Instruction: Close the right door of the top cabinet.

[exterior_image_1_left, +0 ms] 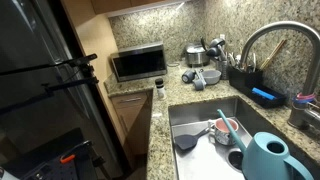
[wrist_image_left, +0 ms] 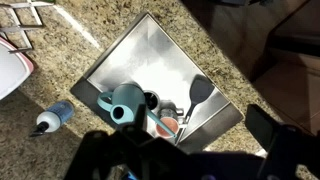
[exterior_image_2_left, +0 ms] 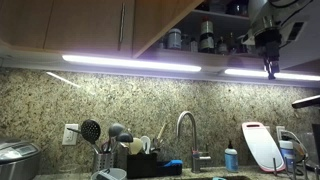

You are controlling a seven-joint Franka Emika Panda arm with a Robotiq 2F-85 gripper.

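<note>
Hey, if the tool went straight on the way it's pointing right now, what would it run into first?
Most likely the sink. The tool points straight down, and the wrist view looks into the basin, where the teal watering can sits. Depth is unclear, so the can may come first.

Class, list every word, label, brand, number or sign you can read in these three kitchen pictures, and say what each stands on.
None can be read.
Jars in the open top cabinet: any labels too small and blurred.
Microwave: no legible brand or numbers.
Bottle beside the sink: no readable label.
</note>
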